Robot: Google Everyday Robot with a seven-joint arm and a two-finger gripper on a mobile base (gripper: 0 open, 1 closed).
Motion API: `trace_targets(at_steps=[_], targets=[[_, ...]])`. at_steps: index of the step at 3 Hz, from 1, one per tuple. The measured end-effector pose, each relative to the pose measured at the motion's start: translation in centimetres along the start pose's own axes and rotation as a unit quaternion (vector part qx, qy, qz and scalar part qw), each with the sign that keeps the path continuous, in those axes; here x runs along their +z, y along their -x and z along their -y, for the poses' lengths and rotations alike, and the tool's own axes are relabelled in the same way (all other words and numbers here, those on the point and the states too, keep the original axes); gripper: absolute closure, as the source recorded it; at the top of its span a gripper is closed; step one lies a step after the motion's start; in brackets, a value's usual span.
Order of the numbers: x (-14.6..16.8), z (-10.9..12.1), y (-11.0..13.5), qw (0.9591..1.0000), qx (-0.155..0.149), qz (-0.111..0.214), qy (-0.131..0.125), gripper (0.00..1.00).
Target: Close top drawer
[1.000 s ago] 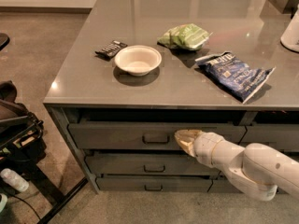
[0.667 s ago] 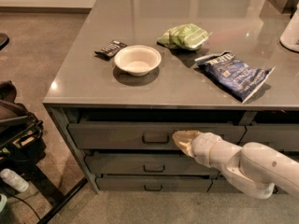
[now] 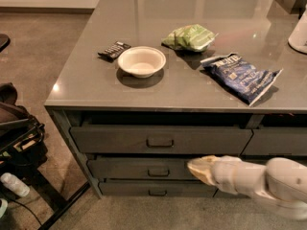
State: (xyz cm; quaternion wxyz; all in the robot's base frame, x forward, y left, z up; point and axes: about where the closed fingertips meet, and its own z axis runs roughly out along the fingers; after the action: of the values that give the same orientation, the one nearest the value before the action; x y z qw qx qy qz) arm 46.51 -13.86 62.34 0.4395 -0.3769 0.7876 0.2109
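Note:
The top drawer (image 3: 115, 139) is the wide dark-grey front just under the counter, with a small metal loop handle (image 3: 159, 141) at its centre. A dark gap runs above the front. I cannot tell whether it sits fully in. My gripper (image 3: 197, 168), pale with a tan tip, comes in from the lower right on a white arm (image 3: 268, 183). It is below and to the right of the handle, in front of the second drawer (image 3: 134, 168), and apart from the top drawer's front.
A third, lowest drawer (image 3: 158, 190) and a narrower front (image 3: 278, 143) at right. On the counter (image 3: 86, 87): a white bowl (image 3: 141, 61), green bag (image 3: 188, 37), blue chip bag (image 3: 242, 76), black snack bar. A black bag (image 3: 14, 128) and a bottle (image 3: 14, 185) are at left.
My gripper was at the top drawer's front, just right of the handle. It has now dropped down and slightly right, level with the second drawer.

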Motion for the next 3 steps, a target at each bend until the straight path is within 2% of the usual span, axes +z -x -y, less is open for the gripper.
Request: trace_targets(at_steps=[1,3], targets=[[-2.41,-0.27,-2.49,0.9996,0.02,-0.012,0.015,0.82],[-2.41,-0.27,-2.49,0.9996,0.02,-0.012,0.015,0.35]])
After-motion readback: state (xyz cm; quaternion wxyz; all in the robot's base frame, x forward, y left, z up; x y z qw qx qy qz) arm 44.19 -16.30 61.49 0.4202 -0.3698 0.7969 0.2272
